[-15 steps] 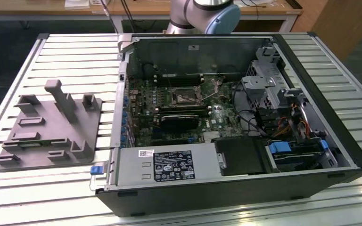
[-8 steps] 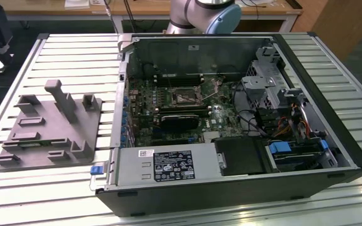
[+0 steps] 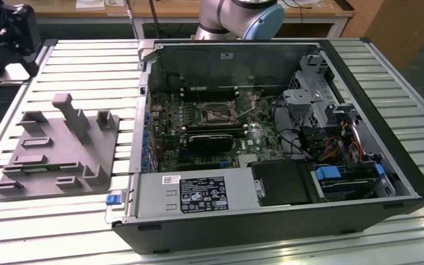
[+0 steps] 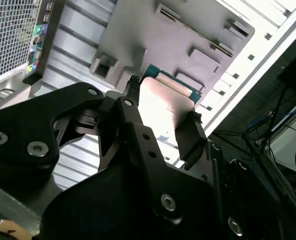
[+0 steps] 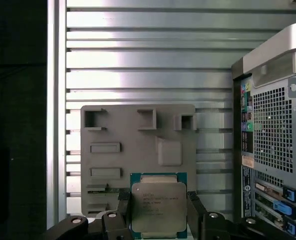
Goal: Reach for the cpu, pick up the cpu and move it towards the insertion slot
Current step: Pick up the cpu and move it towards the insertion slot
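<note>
The cpu [image 5: 158, 206], a flat square chip with a silvery top and a thin green-tan rim, sits between my gripper's [image 5: 158, 214] two black fingers [image 5: 122, 206]. In both wrist views the fingers press on its two opposite edges, so the gripper is shut on it. The chip hangs above the grey plastic fixture block [image 5: 138, 145]; the second wrist view shows the cpu [image 4: 165, 102] in the gripper [image 4: 162, 117] over that block [image 4: 187, 30]. The insertion slot [image 3: 216, 113], a small square socket with a dark centre and metal frame, lies on the motherboard inside the open case.
The open computer case [image 3: 366, 138] lies on a slatted metal table [image 3: 86, 61], with the fixture block [image 3: 57, 149] toward the exterior view's left. A black card [image 3: 210, 142] and cables [image 3: 300, 143] sit near the socket. The case's rear panel [image 5: 272, 150] stands beside the fixture.
</note>
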Available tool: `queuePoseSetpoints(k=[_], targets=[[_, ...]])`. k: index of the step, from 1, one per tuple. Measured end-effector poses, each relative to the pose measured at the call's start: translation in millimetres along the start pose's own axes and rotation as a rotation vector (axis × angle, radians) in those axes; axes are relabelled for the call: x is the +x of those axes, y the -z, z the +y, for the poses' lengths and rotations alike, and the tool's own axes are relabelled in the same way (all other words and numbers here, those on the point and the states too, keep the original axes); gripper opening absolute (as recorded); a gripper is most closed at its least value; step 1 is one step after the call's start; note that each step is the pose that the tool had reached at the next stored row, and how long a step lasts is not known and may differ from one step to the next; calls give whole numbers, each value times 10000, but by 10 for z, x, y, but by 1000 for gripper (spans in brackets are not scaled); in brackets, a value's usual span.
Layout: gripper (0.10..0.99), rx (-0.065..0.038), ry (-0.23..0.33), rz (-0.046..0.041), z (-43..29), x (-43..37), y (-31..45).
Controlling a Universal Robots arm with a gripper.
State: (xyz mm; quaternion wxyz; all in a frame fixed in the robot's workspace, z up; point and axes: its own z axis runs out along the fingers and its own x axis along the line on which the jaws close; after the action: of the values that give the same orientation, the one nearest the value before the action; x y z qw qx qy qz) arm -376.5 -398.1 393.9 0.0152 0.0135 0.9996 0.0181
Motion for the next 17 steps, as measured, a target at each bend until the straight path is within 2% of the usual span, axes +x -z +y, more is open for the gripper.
queuePoseSetpoints(k=[2, 3, 17], targets=[[533, 0, -1, 10, 2, -92, -3], [533, 0, -1, 22, 5, -196, -6], [533, 3, -4, 103, 22, -833, -26]])
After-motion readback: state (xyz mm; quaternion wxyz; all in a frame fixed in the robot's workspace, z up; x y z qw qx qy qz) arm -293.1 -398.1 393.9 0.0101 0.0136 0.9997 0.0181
